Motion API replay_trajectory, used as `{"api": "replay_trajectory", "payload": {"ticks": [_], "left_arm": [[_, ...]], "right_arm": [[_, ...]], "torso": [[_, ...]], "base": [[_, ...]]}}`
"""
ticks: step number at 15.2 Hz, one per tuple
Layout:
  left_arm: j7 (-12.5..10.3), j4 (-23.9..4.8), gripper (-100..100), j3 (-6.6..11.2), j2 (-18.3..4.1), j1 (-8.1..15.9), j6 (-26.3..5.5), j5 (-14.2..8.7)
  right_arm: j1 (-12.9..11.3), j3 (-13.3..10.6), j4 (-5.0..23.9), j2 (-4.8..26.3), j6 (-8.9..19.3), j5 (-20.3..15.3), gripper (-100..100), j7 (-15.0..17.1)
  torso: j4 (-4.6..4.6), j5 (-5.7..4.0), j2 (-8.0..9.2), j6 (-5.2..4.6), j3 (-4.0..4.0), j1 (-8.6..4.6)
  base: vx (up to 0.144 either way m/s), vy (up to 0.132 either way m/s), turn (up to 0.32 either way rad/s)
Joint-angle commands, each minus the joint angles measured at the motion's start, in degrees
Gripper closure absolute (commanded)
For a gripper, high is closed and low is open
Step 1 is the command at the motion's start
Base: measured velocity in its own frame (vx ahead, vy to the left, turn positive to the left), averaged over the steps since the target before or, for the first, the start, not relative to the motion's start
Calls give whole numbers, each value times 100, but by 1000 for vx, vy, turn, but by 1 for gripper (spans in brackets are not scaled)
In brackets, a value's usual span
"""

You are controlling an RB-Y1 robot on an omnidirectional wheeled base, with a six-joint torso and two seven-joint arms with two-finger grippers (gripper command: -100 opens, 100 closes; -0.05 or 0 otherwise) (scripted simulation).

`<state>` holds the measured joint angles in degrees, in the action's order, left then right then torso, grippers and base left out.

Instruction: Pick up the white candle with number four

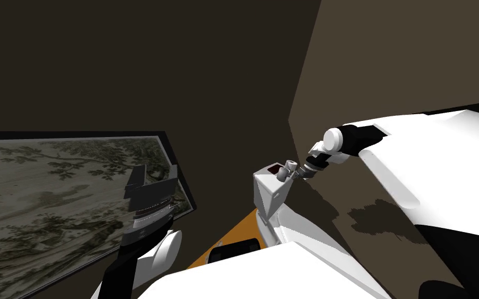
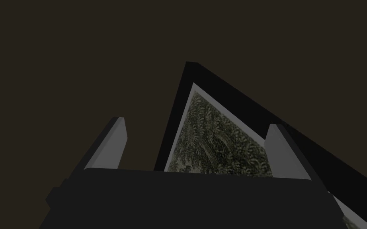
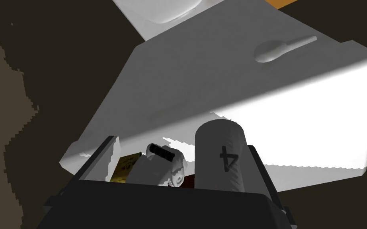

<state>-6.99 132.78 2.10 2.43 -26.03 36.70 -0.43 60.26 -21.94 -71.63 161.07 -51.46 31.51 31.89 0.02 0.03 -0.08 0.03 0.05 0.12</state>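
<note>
Wide open and holding nothing, the right hand [image 3: 184,145] straddles the candle [image 3: 218,139] marked four, placed to pinch its sides.

White arms [image 1: 415,155], black joints; left hand [image 2: 196,123]: dark box, grey blade fingers [image 2: 111,147].

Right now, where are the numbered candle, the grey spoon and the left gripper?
candle [image 3: 214,155], right wrist view, its side
grey spoon [image 3: 272,51], right wrist view, its bowl
left gripper [image 2: 196,123], left wrist view, between fingertips

1 candle [image 3: 219,155], prob. 1 spoon [image 3: 276,49].
</note>
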Motion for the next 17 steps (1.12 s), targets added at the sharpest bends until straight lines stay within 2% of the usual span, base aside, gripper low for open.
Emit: {"api": "replay_trajectory", "payload": {"ticks": [1, 6, 7, 9, 10, 11, 13, 14, 15, 17], "left_arm": [[0, 0, 0, 0, 0, 0, 0, 0], [0, 0, 0, 0, 0, 0, 0, 0], [0, 0, 0, 0, 0, 0, 0, 0], [0, 0, 0, 0, 0, 0, 0, 0], [0, 0, 0, 0, 0, 0, 0, 0], [0, 0, 0, 0, 0, 0, 0, 0], [0, 0, 0, 0, 0, 0, 0, 0], [0, 0, 0, 0, 0, 0, 0, 0], [0, 0, 0, 0, 0, 0, 0, 0], [0, 0, 0, 0, 0, 0, 0, 0]], "right_arm": [[63, -13, 71, 272, -27, 51, -100, 42], [208, -100, 307, 918, -132, 190, -100, 175], [208, -100, 307, 929, -132, 190, -100, 175], [258, -134, 391, 1154, -165, 238, -100, 221], [209, -124, 314, 1040, -132, 211, -100, 186], [397, -16, 302, 1028, 37, 295, -100, 147], [522, 59, 288, 1006, 156, 348, -100, 116], [416, 0, 281, 1031, 56, 308, -100, 144], [436, 13, 282, 1030, 86, 317, 100, 140], [434, 15, 280, 1031, 84, 316, 100, 138]], "torso": [[0, 0, 0, 0, 0, 0], [0, -1, -2, -1, 1, -1], [0, 0, -2, -1, 1, -1], [0, -2, 0, -3, 0, -4], [0, -2, 0, -3, 0, -6], [-1, -3, 2, -5, -1, -7], [-1, -6, 7, -5, -4, -13], [-1, -7, 9, -5, -5, -15], [-3, -5, 10, -6, -6, -15], [-3, -4, 10, -7, -6, -12]], "base": [[11, 4, 62], [15, 2, 61], [15, -3, 48], [15, -7, 30], [11, -6, 22], [4, -8, 49], [-4, -14, 74], [-4, -11, 32], [0, 0, 0], [0, 0, 0]]}}
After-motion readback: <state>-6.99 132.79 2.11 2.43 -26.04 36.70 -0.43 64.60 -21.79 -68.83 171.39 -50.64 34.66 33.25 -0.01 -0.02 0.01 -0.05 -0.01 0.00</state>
